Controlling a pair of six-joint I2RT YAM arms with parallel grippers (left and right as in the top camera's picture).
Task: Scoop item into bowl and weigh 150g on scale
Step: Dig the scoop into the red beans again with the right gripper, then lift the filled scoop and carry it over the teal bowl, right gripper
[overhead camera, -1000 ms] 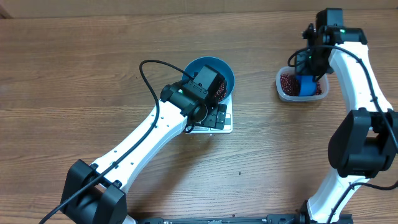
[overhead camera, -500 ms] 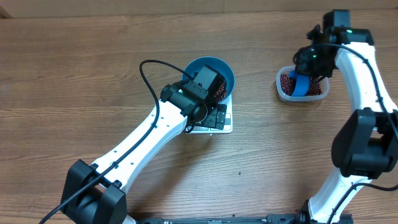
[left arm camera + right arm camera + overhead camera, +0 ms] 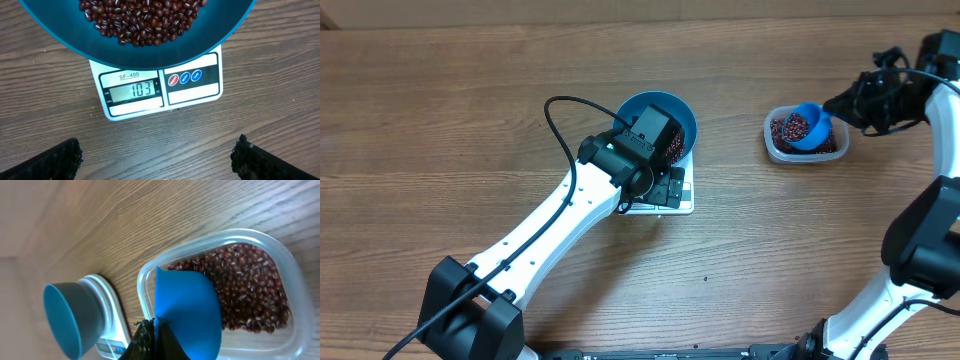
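Note:
The blue bowl (image 3: 672, 110) stands on the white scale (image 3: 682, 204) and holds a layer of red-brown beans (image 3: 145, 17). The scale (image 3: 192, 95) shows 103 on its display. My left gripper (image 3: 157, 150) hangs open over the bare table just in front of the scale, holding nothing. At the right, my right gripper (image 3: 837, 106) is shut on the handle of a small blue scoop (image 3: 810, 127), which holds beans (image 3: 796, 127) above the clear tub (image 3: 776, 147). In the right wrist view the scoop (image 3: 187, 310) covers part of the beans (image 3: 250, 290) in the tub.
The left arm (image 3: 560, 215) stretches from the near left edge up to the bowl, its black cable (image 3: 552, 115) looping to the left. The right arm (image 3: 920, 240) runs along the right edge. Bare wooden table lies between scale and tub.
My right gripper has swung out to the right and turned. The scoop has come up out of the tub's beans and is mouth-up with beans in it. The left arm has not moved.

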